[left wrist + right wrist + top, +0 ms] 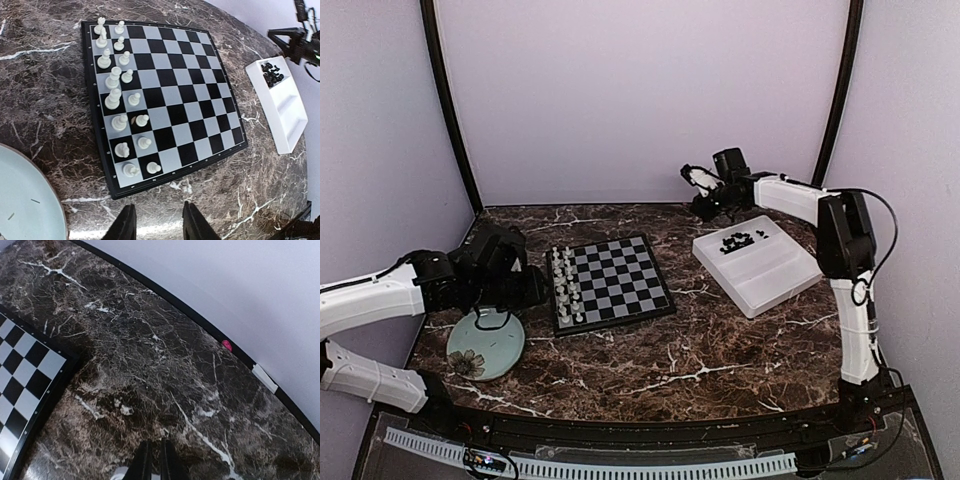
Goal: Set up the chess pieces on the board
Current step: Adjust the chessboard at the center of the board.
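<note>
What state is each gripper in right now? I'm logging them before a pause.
Left gripper: open, empty.
Right gripper: closed; whether it holds anything cannot be told.

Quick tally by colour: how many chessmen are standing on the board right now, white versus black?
White chessmen: 16, in two rows of 8 along one edge
Black chessmen: 0 on the board; they lie clustered in the tray
Total on the board: 16
</note>
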{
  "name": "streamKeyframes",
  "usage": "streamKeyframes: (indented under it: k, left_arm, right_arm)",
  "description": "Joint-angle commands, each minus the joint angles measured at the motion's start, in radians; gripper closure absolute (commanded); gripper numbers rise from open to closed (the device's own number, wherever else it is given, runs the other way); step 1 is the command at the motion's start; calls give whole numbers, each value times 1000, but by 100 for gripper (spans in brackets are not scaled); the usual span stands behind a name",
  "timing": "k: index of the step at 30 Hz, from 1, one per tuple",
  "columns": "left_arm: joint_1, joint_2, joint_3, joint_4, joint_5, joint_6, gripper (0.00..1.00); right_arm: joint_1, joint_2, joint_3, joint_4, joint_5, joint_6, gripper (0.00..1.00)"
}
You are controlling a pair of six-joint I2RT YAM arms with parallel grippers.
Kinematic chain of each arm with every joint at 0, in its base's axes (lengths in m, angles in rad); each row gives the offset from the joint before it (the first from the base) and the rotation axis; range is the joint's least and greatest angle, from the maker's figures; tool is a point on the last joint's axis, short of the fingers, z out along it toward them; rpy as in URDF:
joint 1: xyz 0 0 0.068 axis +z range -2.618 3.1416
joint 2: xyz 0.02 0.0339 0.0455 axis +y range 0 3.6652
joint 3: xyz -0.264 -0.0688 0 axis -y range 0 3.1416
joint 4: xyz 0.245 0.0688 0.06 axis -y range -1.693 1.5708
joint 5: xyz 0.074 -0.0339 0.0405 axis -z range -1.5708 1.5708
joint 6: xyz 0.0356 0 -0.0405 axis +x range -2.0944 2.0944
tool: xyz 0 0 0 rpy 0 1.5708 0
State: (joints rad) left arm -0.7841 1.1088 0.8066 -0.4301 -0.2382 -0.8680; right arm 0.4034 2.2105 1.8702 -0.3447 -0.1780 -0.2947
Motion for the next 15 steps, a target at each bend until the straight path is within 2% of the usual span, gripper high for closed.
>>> streamKeyframes:
  k: [1, 3, 6, 9, 13, 15]
  left_arm:
    - [-16, -32, -31, 125, 79, 44, 68]
    - [-28, -23, -28, 143, 103, 61, 70]
    - [-70, -6, -10, 82, 72, 32, 71]
    - [-118, 6, -17, 4, 7, -37, 71]
    - [-120, 9, -36, -69, -78, -175, 71]
    - [-92, -8, -29, -83, -133, -181, 68]
  right_arm:
    - [64, 188, 278, -73, 93, 18, 93]
    - [90, 270, 374, -75, 133, 24, 98]
    - [130, 352, 464, -66, 166, 24, 100]
    - [165, 378, 455, -31, 217, 1, 100]
    - [191, 389, 412, -17, 262, -39, 100]
    - [192, 382, 380, -19, 265, -44, 100]
